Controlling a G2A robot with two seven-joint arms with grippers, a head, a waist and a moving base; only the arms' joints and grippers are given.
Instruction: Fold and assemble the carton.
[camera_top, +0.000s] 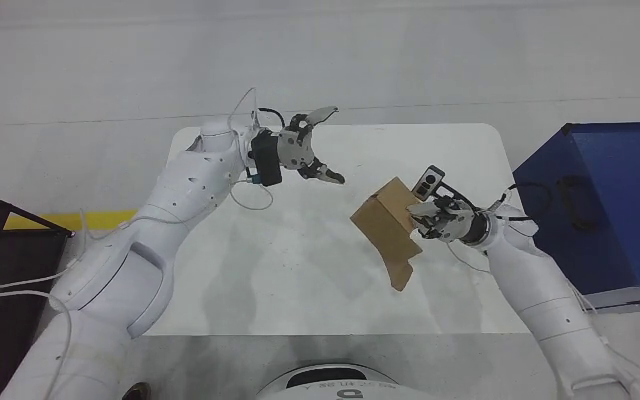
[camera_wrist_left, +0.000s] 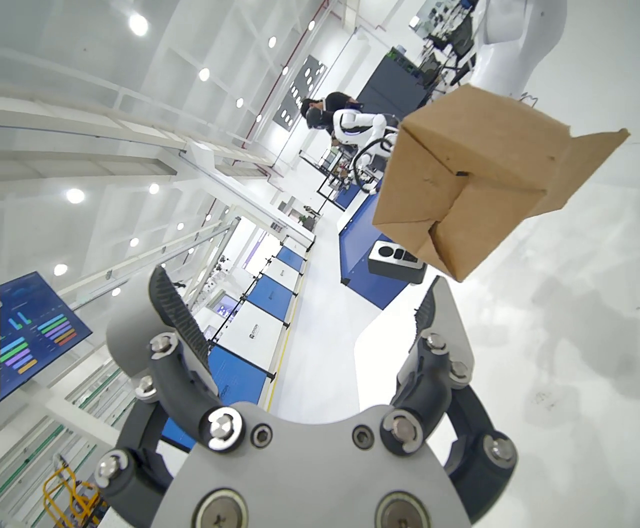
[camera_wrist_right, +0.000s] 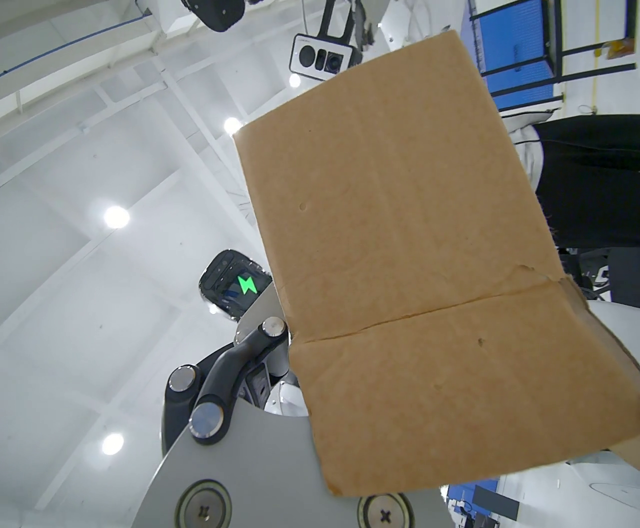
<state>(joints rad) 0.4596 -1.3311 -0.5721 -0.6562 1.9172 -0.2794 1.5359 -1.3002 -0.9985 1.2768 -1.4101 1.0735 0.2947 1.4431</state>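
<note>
The brown carton (camera_top: 388, 222) is held over the right half of the white table (camera_top: 280, 290), partly folded into a box with a loose flap (camera_top: 402, 268) hanging toward the front edge. My right gripper (camera_top: 424, 216) is shut on the carton's right side. In the right wrist view a flat carton panel (camera_wrist_right: 400, 240) fills the middle, and one finger (camera_wrist_right: 235, 357) of the gripper shows beside its edge. My left gripper (camera_top: 334, 146) is open near the back of the table, well apart from the carton. The left wrist view shows its fingers (camera_wrist_left: 175, 310) spread and the carton's closed end (camera_wrist_left: 450, 200) beyond them.
A blue bin (camera_top: 590, 200) stands off the table's right edge. A dark frame (camera_top: 20, 225) sits at the far left, beside a yellow floor line. Bare tabletop lies between the two grippers and toward the front left.
</note>
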